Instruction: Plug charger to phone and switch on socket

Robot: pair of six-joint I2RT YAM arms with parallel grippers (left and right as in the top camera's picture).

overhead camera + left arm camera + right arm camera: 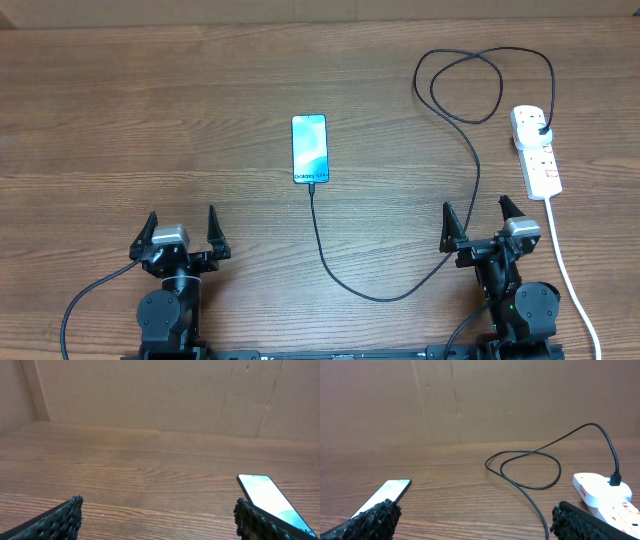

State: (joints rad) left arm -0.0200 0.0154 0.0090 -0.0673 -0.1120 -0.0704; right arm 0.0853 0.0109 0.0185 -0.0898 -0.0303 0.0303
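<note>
Overhead: phone (310,148), screen lit, flat on the mid-surface (150,120), its lettered end toward the arms. The charger (390,296) is a thin black cable whose tip meets the phone's near edge; whether it is seated or only touching cannot be told. Its slack sweeps past the right arm, loops at the far side and ends in a black plug (541,131) standing in a white adapter on the socket (545,172), a white strip at the right. Left pincer (181,222) and right pincer (476,215) are spread wide and empty at the near edge, probably to keep the work area unobstructed. Left wrist: fingers (60,520) apart, phone ahead-right. Right wrist: fingers (370,520) apart, socket just ahead-right, handy for its switch; switch position unreadable.
</note>
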